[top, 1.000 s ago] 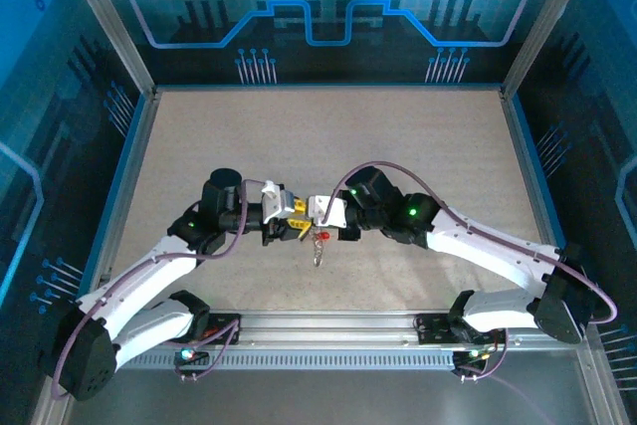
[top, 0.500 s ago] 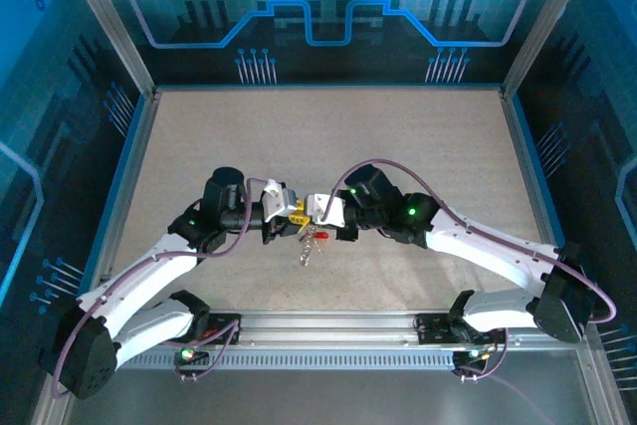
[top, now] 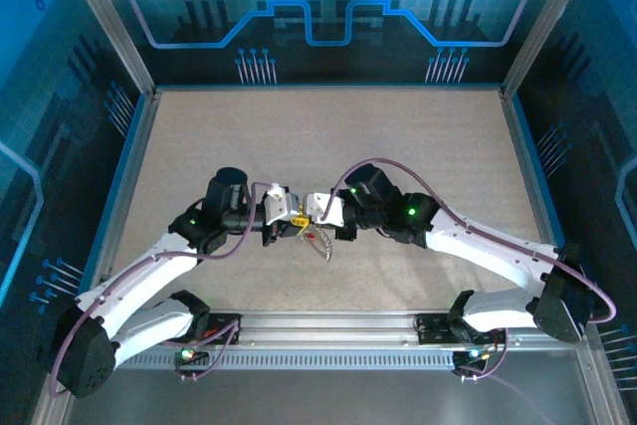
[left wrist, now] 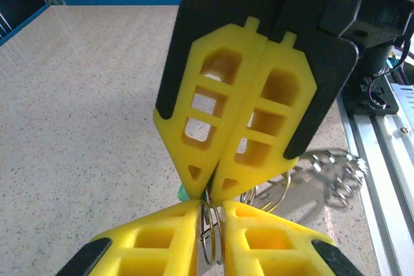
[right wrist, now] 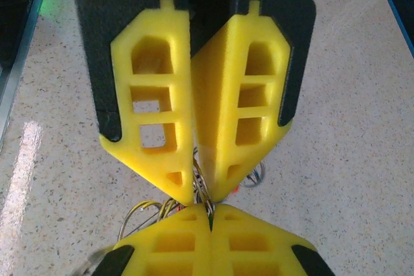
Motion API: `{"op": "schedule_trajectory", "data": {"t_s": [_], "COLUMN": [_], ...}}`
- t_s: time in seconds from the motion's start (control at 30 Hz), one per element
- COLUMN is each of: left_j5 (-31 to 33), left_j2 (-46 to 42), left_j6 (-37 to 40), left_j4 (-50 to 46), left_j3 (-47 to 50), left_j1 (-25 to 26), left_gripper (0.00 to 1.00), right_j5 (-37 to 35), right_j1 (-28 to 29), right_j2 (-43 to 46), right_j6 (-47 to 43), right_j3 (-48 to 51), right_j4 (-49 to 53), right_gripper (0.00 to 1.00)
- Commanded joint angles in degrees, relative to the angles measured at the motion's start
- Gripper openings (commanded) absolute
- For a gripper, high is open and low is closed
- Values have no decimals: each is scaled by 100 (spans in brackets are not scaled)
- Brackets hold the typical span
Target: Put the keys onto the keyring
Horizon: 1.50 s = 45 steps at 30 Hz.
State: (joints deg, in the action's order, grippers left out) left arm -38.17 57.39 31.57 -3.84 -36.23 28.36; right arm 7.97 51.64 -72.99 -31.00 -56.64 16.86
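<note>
Two end effectors are met tip to tip above the tabletop. The left end effector, wider a second ago, is now narrowed onto the keyring, which is also pinched by the closed right end effector. With both ends braced, the keys hung beneath can be threaded.

L gripper: yellow lattice fingers, black backs. R gripper: same yellow/black. Keyring betw. the L tips: silver-grey wire. Green key by the R tips. Table under both: beige, fine dark speckle. Arms: white/black, green LEDs, purple cables. Walls beyond the grippers: blue, circuit-line pattern.
</note>
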Motion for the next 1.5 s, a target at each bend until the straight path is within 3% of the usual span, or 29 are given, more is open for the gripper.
{"op": "schedule_trajectory", "data": {"t_s": [0.0,0.13,0.3,0.67,1.0,1.2,1.47], "left_j5": [160,381,567,-63,-443,-635,-627], "left_j2": [0,-84,-323,-675,-824,-823,-990], "left_j6": [230,258,314,368,261,300,235], "left_j4": [-232,-212,-23,751,1337,1314,1438], "left_j3": [-172,-168,-24,417,632,617,722], "left_j1": [57,73,72,64,23,19,15], "left_gripper": [15,0,0,0,0,0,0], "right_j5": [196,205,145,326,499,735,695], "right_j1": [1,19,21,-158,-229,-245,-390], "right_j2": [127,156,221,390,506,527,577], "right_j6": [95,87,85,191,269,235,296], "right_j3": [-84,-80,-6,269,377,356,457], "right_j4": [-293,-273,-242,-232,-273,-337,-228], "right_gripper": [0,0,0,14,16,0,0]}}
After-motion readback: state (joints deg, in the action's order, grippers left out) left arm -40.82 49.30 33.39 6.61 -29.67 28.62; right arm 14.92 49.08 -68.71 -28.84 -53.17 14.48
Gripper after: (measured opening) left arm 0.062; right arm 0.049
